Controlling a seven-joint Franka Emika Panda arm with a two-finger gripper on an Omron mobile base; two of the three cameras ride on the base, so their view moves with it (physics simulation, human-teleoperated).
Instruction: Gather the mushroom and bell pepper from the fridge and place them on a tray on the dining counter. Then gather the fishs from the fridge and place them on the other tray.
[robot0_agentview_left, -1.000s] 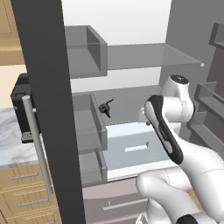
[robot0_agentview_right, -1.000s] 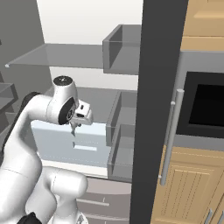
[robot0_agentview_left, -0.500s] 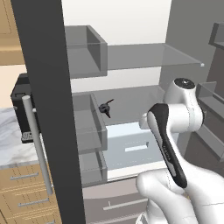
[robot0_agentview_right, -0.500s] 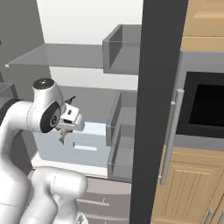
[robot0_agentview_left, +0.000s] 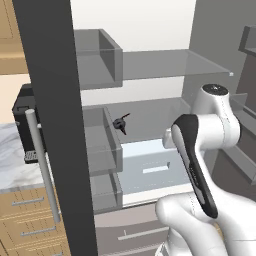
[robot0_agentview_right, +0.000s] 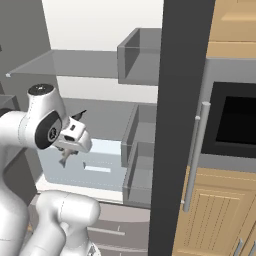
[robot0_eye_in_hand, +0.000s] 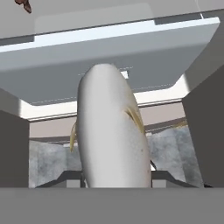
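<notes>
Pinching a silvery-grey fish between the fingers of the gripper, with the body hanging below the hand, in front of the open fridge. Beyond the hand, a pale drawer inside. Farther back and above, a second small dark fish lying on the shelf.

Readable text: I can make out none on the fridge, the oven, or the fish.

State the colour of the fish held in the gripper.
The fish is pale silvery grey with yellowish fins, clearest in the hand view.
</notes>
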